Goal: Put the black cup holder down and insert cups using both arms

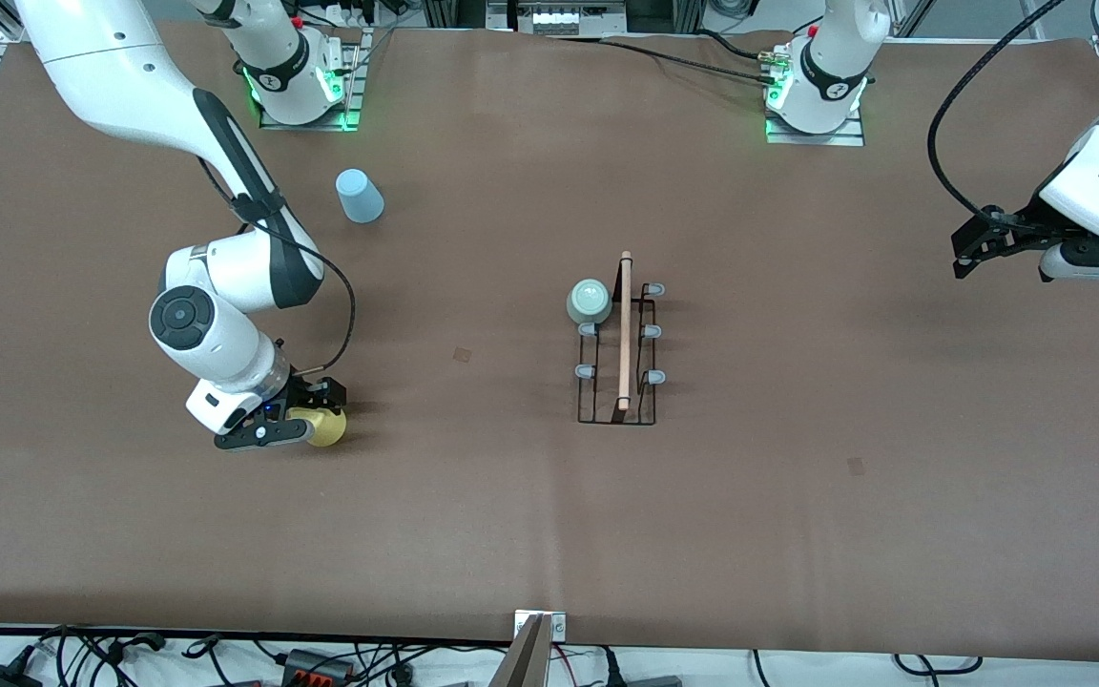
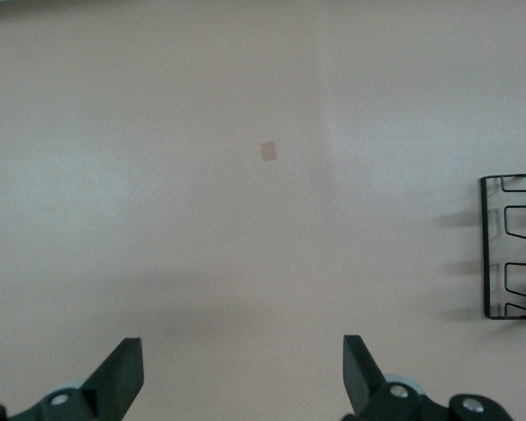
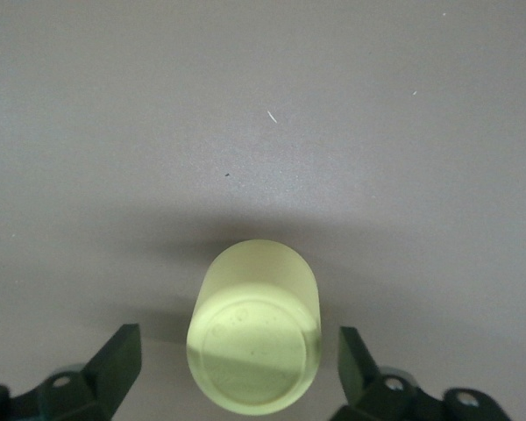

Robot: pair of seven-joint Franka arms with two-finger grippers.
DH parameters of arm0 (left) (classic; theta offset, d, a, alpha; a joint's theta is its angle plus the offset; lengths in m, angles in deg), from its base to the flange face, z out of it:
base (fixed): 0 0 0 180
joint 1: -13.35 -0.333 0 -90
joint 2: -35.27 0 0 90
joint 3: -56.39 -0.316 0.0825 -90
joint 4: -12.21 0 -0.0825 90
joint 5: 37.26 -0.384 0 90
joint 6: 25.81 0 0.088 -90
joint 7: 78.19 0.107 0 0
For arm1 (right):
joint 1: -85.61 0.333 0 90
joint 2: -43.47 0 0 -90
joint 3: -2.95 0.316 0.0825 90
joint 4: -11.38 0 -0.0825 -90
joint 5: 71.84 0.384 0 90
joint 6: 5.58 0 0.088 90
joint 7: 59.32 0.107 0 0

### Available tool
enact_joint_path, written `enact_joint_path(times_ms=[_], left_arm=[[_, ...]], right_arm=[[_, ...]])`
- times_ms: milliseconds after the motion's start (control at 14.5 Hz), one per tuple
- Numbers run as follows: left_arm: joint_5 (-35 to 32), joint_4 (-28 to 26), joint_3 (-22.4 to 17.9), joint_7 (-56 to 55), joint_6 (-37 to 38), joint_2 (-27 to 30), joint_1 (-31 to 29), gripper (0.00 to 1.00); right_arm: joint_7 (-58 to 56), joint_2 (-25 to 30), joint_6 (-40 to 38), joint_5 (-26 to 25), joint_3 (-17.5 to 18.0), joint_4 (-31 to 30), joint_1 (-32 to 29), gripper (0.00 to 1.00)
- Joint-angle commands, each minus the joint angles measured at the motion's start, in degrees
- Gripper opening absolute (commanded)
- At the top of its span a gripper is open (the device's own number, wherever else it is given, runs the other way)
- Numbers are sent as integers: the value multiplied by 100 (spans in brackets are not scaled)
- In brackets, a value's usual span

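The yellow cup (image 3: 255, 333) stands upside down on the brown worktop (image 1: 473, 515), toward the right arm's end and well apart from the black cup holder (image 1: 618, 343) at mid-worktop. It looks like thin, light plastic: smooth, tapered and likely to flex or squirt out under a hard squeeze, so a gentle hold across the side wall, low where it is widest, seems best. The right claw (image 3: 232, 368) straddles it, fingers (image 3: 118, 355) wide on either side and not yet touching. A pale green cup (image 1: 590, 301) already sits upturned on one prong of the holder; a light blue cup (image 1: 359, 196) waits farther from the front camera. The left claw (image 2: 243, 377) hangs wide and empty over bare worktop, waiting.
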Motion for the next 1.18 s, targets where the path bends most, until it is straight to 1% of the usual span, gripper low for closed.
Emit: enact_joint_path(times_ms=[0, 138, 208, 277, 484, 553, 692, 830, 969, 1107], left_arm=[[322, -65, -25, 167, 121, 81, -203, 100], [404, -47, -17, 193, 166, 20, -231, 100], [404, 40, -8, 168, 184, -15, -222, 100], [395, 58, -16, 167, 245, -33, -213, 100], [342, 76, 10, 150, 272, -42, -161, 100], [351, 76, 45, 150, 289, -24, -169, 100], [351, 111, 62, 115, 578, 11, -169, 100], [351, 181, 71, 115, 667, 2, -161, 100], [351, 260, 106, 115, 641, -33, -161, 100], [351, 269, 106, 115, 623, -42, -161, 100]], right_arm=[[20, -5, 109, -78, 33, -18, -36, 54], [-41, 38, 92, -78, 33, -18, -36, 28], [-50, 91, 22, -78, 33, -18, -28, 20], [-50, 178, -170, -104, 33, 8, -28, 18], [90, 836, -1153, -52, 42, 79, 112, 17], [317, 1082, -1496, -34, 42, 105, 235, 15], [1333, 1479, -2103, -16, 51, 227, 551, 15], [2275, 1559, -2464, 290, 51, 639, 981, 15], [3232, 1481, -2501, 738, 33, 1070, 1411, 15], [4207, 1192, -2466, 740, 33, 1605, 1720, 15]])
